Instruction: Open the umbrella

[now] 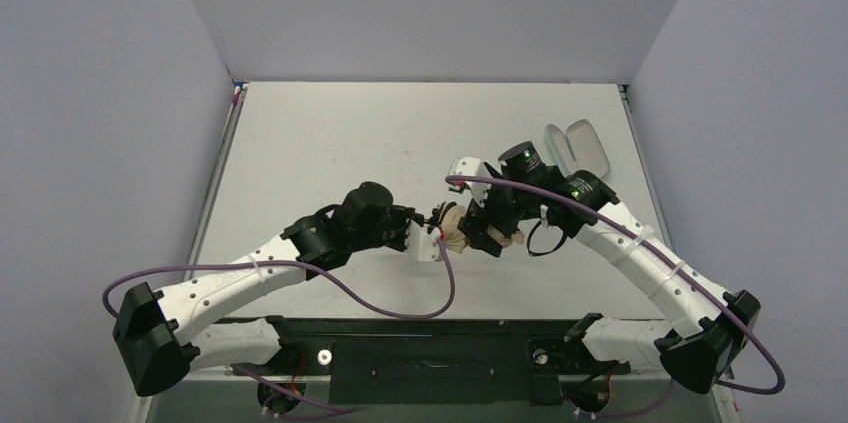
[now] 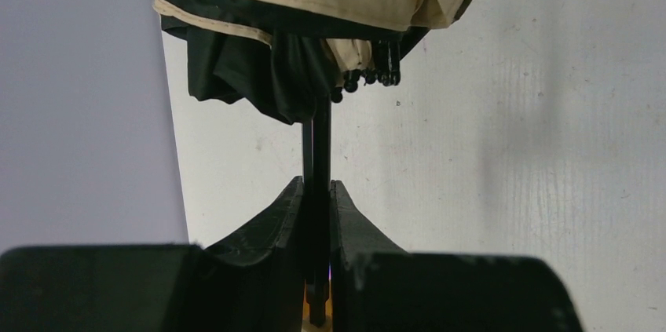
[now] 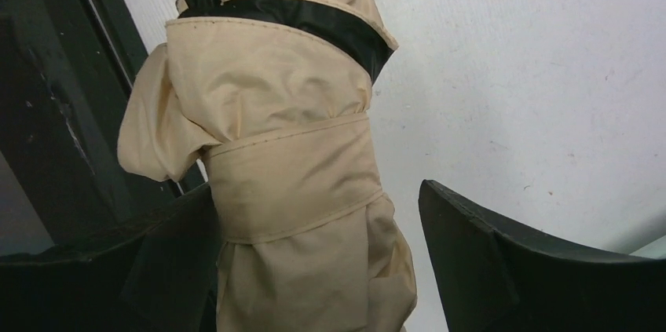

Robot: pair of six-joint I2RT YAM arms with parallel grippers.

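Umbrella (image 1: 458, 235) is held over mid-surface (image 1: 330, 143), a bit right of centre and toward the near edge, bridged between both arms. It is lifted off the table. Left hand (image 2: 316, 191) is pressed together, pinching the thin black shaft (image 2: 318, 151) just below the folded canopy. Right hand (image 3: 314, 195) is spread wide around the tan bundle, with one finger against the fabric and the other well clear, so it holds nothing. Likely step is a re-grip before pulling the canopy open. Hold the left pinch firm and square on the shaft, since it's thin and could twist or slip. The closure strap (image 3: 290, 179) is wrapped round the bundle, so it probably has to come off first or the fabric won't spread. Close the right hand on the strap's edge or loose fabric, not on the rib tips (image 2: 369, 77). The long axis runs roughly left-right, shaft end toward the left arm and canopy end toward the right arm.
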